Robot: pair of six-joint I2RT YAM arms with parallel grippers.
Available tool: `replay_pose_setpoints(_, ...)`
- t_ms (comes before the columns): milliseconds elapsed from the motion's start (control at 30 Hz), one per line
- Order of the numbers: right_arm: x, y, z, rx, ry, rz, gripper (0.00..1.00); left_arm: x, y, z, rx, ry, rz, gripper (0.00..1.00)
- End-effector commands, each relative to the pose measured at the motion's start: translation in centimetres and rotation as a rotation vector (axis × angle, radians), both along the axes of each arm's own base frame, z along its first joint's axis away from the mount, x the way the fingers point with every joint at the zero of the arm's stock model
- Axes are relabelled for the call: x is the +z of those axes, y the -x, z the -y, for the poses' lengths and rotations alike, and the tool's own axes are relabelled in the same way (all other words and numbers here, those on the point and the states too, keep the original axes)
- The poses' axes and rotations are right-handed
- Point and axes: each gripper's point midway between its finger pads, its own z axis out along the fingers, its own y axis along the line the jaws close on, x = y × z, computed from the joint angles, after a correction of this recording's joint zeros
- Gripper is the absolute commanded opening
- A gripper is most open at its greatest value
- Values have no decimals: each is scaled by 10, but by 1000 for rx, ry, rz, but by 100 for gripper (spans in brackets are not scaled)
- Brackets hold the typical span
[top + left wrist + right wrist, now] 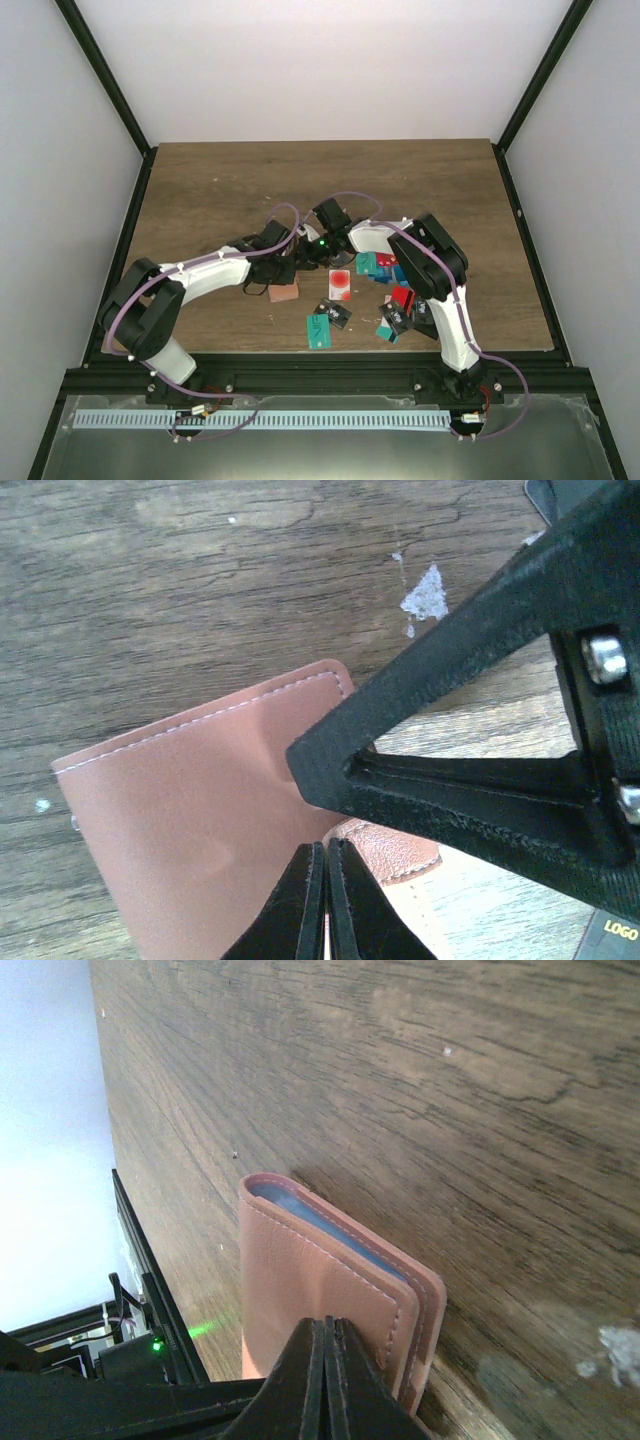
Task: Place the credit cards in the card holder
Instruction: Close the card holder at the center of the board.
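Top external view: the holder (284, 291) lies on the counter (220, 190), with cards (340, 285) scattered to its right and none visibly inside it. Left wrist view: the left tool (326, 880) is closed and empty, tips on the holder's cover. Right wrist view: the right tool (325, 1355) is also closed, touching the folded holder's edge. Opening it and loading every card seem to remain.

The top view looks down from high behind the near edge of the table (220, 190) and takes in all of it. Each wrist view looks along its own fingers, very close to the wood. Both wrist views share the card holder (300, 1280), which lies directly ahead of the left gripper (324, 852) and the right gripper (326, 1325).
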Motion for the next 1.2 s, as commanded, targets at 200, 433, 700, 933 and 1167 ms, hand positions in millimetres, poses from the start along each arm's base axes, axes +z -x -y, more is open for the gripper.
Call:
replay_pose_setpoints(200, -50, 13, 30, -57, 190, -90, 1, -16, 16, -43, 38, -214, -84, 4)
replay_pose_setpoints(433, -51, 14, 30, -55, 192, -94, 1, -21, 22, -17, -17, -92, -124, 4)
replay_pose_setpoints(700, -52, 13, 31, -58, 190, -96, 1, -2, 17, 13, -47, 58, -111, 4)
replay_pose_setpoints(933, -51, 13, 30, -60, 188, -98, 1, -6, 18, 14, -50, 55, -125, 4)
replay_pose_setpoints(1167, -53, 14, 31, -61, 192, -101, 1, 12, 9, 20, -48, 80, -83, 4)
